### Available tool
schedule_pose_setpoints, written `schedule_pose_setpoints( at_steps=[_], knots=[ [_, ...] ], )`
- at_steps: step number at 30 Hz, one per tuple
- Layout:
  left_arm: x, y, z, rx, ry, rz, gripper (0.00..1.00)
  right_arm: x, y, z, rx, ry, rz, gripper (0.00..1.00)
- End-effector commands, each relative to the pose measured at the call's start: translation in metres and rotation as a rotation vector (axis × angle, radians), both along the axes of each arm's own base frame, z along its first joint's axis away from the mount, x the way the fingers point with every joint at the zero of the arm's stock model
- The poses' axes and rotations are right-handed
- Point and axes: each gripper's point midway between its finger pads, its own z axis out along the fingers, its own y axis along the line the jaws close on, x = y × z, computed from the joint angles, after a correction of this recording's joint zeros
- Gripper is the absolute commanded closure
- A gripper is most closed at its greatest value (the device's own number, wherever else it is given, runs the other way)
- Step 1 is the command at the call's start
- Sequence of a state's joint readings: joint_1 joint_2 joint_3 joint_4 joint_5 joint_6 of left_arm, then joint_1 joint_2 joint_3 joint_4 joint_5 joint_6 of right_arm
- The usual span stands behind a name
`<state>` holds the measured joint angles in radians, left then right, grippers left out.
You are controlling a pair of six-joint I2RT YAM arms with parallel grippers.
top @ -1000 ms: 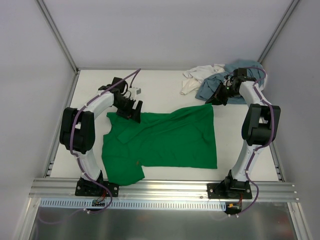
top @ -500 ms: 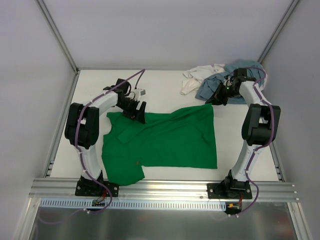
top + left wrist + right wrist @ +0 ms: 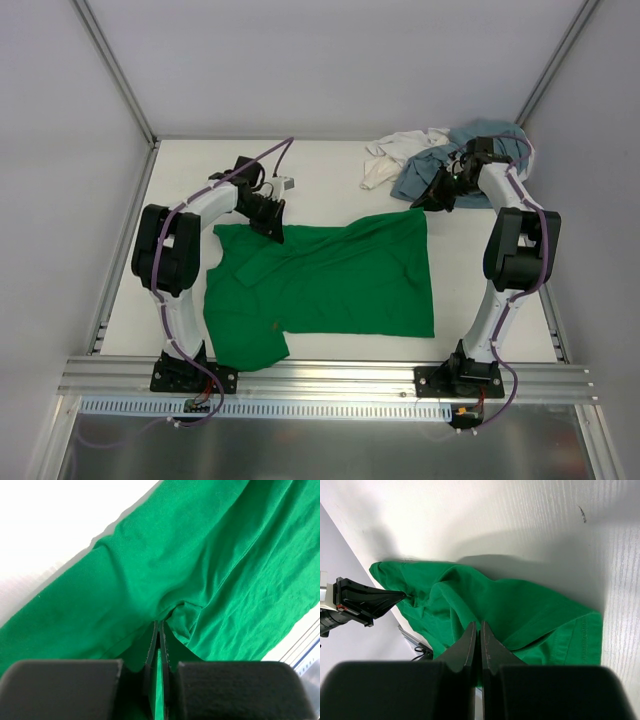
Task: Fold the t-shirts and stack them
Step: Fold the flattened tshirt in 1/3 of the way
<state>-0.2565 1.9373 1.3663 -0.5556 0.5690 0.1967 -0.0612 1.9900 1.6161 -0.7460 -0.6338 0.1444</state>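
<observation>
Firmly, left pincer (image 3: 273, 231), right pincer (image 3: 432, 199), gripping green shirt (image 3: 340, 280) far edge

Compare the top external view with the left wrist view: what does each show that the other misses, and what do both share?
Only the top external view shows the white t-shirt and grey-blue t-shirt heaped at the far right corner of the table, plus the right arm. Only the left wrist view shows the left pincer pressed shut on a fold of cloth. Both show the green t-shirt.
</observation>
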Motion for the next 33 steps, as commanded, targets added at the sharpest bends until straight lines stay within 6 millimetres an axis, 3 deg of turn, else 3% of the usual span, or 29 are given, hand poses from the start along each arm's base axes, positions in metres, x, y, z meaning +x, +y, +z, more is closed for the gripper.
schedule_pose_setpoints(
  at_steps=[1, 6, 17, 24, 28, 30, 33],
  knots=[
    [0.003, -0.007, 0.01, -0.025, -0.021, -0.023, 1.0, -0.006, 0.002, 0.021, 0.009, -0.044, 0.016, 0.99],
    [-0.014, -0.011, 0.019, -0.028, 0.015, -0.036, 1.0, -0.006, 0.002, 0.021, 0.009, -0.044, 0.016, 0.99],
    [-0.086, -0.028, 0.039, -0.066, 0.202, -0.042, 1.0, -0.004, 0.002, 0.023, 0.009, -0.053, 0.015, 0.99],
    [-0.128, -0.026, 0.054, -0.095, 0.3, -0.032, 0.97, -0.004, 0.001, 0.026, 0.005, -0.059, 0.016, 0.99],
    [-0.147, -0.024, 0.063, -0.136, 0.284, -0.014, 0.42, -0.003, 0.001, 0.028, 0.003, -0.07, 0.019, 0.99],
    [-0.156, -0.023, 0.062, -0.147, 0.297, 0.022, 0.02, -0.002, 0.001, 0.03, 0.004, -0.074, 0.019, 0.99],
    [-0.153, -0.02, 0.066, -0.15, 0.221, 0.067, 0.01, -0.002, 0.002, 0.032, 0.009, -0.079, 0.019, 0.99]
  ],
)
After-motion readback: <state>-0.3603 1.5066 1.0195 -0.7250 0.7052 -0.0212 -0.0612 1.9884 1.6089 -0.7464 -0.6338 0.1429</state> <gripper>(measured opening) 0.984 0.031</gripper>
